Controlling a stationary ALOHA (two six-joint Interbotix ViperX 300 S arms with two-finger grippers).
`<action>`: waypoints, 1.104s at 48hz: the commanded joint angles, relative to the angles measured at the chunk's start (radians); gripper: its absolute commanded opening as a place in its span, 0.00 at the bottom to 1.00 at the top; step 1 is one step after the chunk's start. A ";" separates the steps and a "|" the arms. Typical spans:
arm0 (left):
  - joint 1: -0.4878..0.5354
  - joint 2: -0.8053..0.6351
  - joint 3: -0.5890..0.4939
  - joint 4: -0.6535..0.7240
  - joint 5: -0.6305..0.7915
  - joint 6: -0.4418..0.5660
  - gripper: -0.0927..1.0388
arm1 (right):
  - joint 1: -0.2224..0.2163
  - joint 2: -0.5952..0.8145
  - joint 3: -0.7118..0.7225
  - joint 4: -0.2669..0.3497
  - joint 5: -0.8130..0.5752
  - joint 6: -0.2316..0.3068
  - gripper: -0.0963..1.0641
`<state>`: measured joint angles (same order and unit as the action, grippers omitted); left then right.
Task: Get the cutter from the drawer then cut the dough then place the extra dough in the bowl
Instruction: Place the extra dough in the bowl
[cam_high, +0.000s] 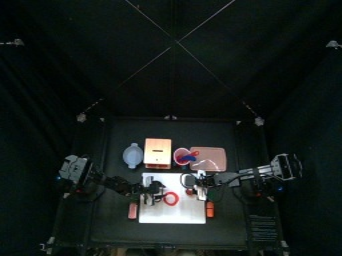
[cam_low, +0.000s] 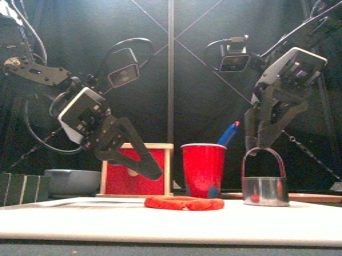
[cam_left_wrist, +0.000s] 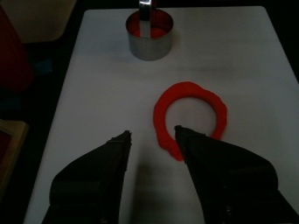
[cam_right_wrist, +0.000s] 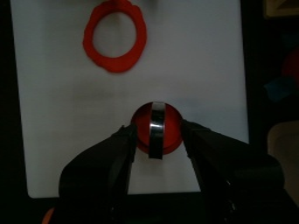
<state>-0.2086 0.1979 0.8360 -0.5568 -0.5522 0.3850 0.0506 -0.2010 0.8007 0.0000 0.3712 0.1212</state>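
Inside black curtains (cam_high: 80, 60), a white cutting board (cam_high: 174, 214) lay on the bench (cam_high: 120, 135). The cutter (cam_low: 266, 188) stood upright, handle below the open right claw (cam_low: 265, 151); the left claw (cam_left_wrist: 152, 133) hung open, empty.

Overhead, table-level and wrist cameras share the white board (cam_high: 181, 216).
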 joint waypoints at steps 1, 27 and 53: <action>0.015 -0.015 -0.037 -0.006 -0.003 -0.002 0.82 | -0.003 -0.025 -0.029 -0.002 -0.006 -0.002 0.78; 0.041 0.063 -0.118 -0.009 0.198 0.000 0.81 | 0.017 -0.028 -0.063 0.009 -0.017 -0.002 0.78; 0.041 0.074 -0.103 0.006 0.249 0.003 0.67 | 0.015 -0.015 -0.048 0.029 -0.032 -0.002 0.78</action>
<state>-0.1672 0.2730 0.7302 -0.5599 -0.3145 0.3866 0.0675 -0.2010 0.7593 0.0261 0.3467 0.1212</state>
